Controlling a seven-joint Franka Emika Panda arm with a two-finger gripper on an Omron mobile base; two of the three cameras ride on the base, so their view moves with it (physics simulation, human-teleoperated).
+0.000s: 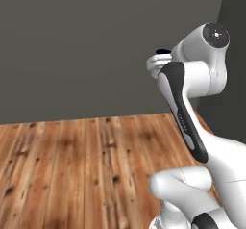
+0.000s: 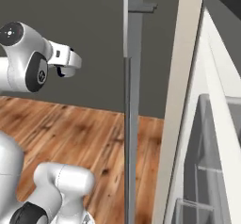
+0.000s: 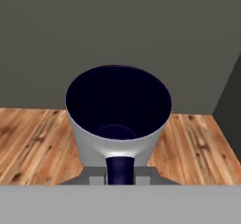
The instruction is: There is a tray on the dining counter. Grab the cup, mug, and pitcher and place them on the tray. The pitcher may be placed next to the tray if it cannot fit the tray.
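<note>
Grey mug (image 3: 117,138) — round, dark inside — in gripper (image 3: 120,178)

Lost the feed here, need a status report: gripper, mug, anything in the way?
Gripper shut on mug, held up above wood floor. Grey wall ahead. Nothing near the mug.

Dim even rendered light, soft focus, no glare
</note>
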